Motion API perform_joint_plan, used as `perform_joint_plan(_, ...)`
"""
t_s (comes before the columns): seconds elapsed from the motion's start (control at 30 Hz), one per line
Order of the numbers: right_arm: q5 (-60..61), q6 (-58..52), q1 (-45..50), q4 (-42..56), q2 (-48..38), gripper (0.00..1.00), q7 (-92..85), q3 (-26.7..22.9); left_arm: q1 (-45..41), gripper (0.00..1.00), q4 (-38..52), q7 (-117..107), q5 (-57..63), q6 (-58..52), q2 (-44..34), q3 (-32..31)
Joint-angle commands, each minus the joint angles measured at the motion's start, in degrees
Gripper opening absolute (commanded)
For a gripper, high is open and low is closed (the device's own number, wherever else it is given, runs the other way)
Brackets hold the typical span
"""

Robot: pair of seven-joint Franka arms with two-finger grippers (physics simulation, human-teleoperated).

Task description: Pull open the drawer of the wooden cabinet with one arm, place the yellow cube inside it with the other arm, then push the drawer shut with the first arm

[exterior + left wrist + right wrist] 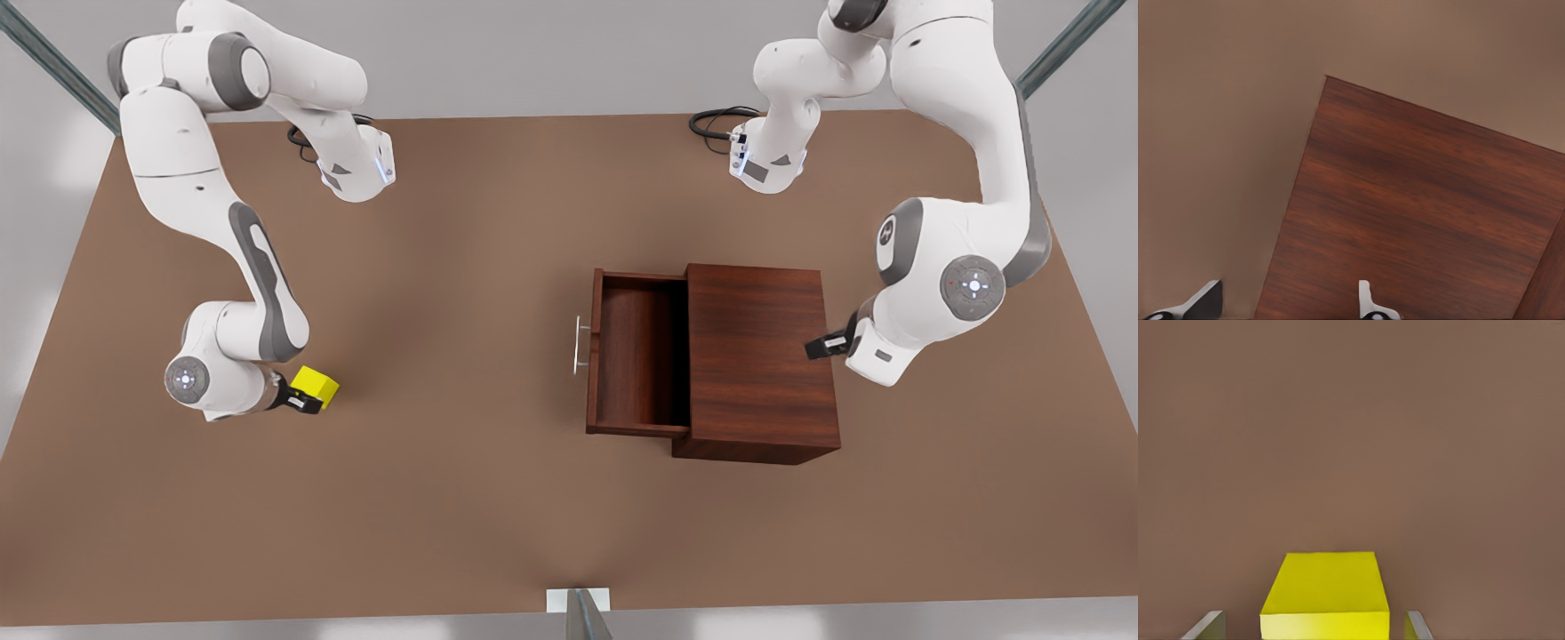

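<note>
The right end effector (307,402) sits low at the front view's left, its fingers (1415,628) apart and straddling the small bright yellow cube (316,386), which rests on the brown surface (462,533). In the right wrist view a narrow gap shows on each side of the cube, so no clamp is made yet. The straddle suits a grasp across two opposite faces.

Farther across, the shallow dark reddish-brown wooden drawer (636,356) stands pulled out of the boxy dark reddish-brown wooden cabinet (756,356), giving open access from above. Its thin silver bar handle (580,345) faces the front view's left, toward the cube. The drawer's long axis runs near to far; its travel runs left to right.

The left end effector (822,345) waits over the cabinet's right edge, fingers (1368,300) apart and empty, probably kept clear for the closing push.
</note>
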Motion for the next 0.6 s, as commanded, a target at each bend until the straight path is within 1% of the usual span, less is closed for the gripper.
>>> perform_joint_plan(0.0, -1.6, 0.7, -0.7, -0.1, 0.3, 1.0, -4.4, 0.6, 2.7, 1.0, -0.1, 8.4, 0.3, -2.2, 0.6, 0.9)
perform_joint_plan(0.07, -2.6, 0.7, -1.2, -0.3, 0.8, 1.0, -4.3, 1.1, 4.7, 1.0, 0.0, 13.2, 4.9, -2.6, 0.7, 1.1)
perform_joint_plan(0.1, -2.6, 2.2, -1.2, -0.8, 1.1, 1.0, -3.9, 1.2, 5.2, 1.0, 0.2, 16.8, 4.6, -5.2, 0.4, 1.2)
perform_joint_plan(0.13, -2.6, 2.2, -1.2, -1.0, 1.1, 1.0, -3.9, 1.3, 5.2, 1.0, 0.3, 16.4, 3.9, -5.0, 0.6, 1.2)
perform_joint_plan(0.17, -2.7, 2.3, -1.2, -1.6, 1.1, 1.0, -3.9, 1.3, 4.6, 1.0, 1.5, 13.6, 1.5, -2.5, 0.6, 0.9)
perform_joint_plan(0.23, -2.8, 2.6, -1.3, -2.1, 1.1, 1.0, -3.9, 1.3, 2.5, 1.0, 5.4, 5.8, -3.2, -1.0, 0.9, 0.6)
perform_joint_plan(0.33, -2.8, 4.0, -1.3, -2.8, 1.5, 1.0, -3.7, 1.4, -3.1, 1.0, 8.7, 5.3, -1.6, -1.7, 0.5, 0.3)
perform_joint_plan(0.37, -2.8, 4.0, -1.3, -3.1, 1.5, 1.0, -3.7, 1.4, -4.0, 1.0, 8.0, 6.2, 1.5, -1.2, 0.8, 0.3)
perform_joint_plan(0.43, -2.8, 5.3, -1.3, -3.8, 1.5, 1.0, -3.2, 1.4, -3.4, 1.0, 7.0, 6.9, -2.8, -2.5, -0.8, 0.6)
perform_joint_plan(0.5, -2.8, 5.4, -1.3, -3.8, 1.6, 1.0, -2.3, 1.4, -3.4, 1.0, 6.7, 8.1, -3.5, -4.7, -1.8, 0.4)
perform_joint_plan(0.57, -2.8, 5.4, -1.3, -4.2, 1.5, 0.99, -1.8, 1.4, -3.6, 1.0, 6.7, 8.0, -3.5, -4.4, -1.9, 0.4)
